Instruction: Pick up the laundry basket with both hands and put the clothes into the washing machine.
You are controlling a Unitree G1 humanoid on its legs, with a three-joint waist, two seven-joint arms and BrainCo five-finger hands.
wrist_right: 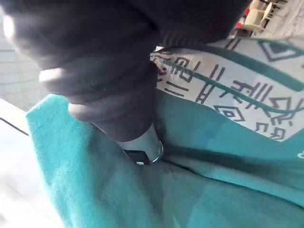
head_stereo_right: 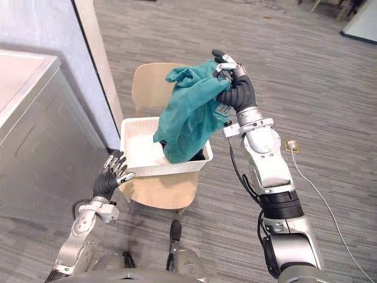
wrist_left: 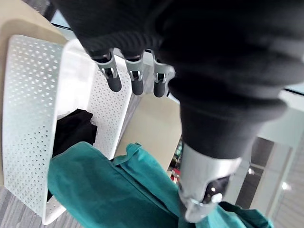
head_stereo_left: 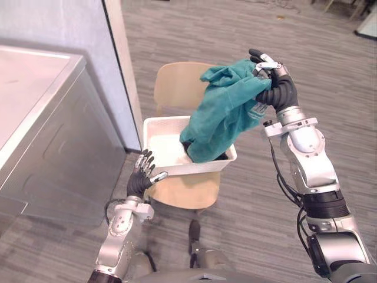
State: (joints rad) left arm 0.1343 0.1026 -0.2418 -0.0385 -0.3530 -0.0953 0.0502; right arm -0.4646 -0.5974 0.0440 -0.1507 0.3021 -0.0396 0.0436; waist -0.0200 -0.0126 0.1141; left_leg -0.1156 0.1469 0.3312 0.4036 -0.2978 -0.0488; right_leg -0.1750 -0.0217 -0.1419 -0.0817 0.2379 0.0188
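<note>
There is one white laundry basket (head_stereo_left: 200, 167), one wooden chair (head_stereo_left: 177, 88) and one grey washing machine (head_stereo_left: 53, 135). There is one teal shirt (head_stereo_left: 224, 112) and one black piece of clothing (wrist_left: 73, 133), maybe more. There are two robot hands, the left hand (head_stereo_left: 141, 175) and the right hand (head_stereo_left: 278, 85).

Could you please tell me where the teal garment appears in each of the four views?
Left eye view: the teal garment hangs at centre from the right hand into the white basket.
Right eye view: teal garment at centre too.
Left wrist view: teal garment past the left hand, beside the white basket.
Right wrist view: teal garment against the right hand.
Shared landmark: the white basket.
</note>
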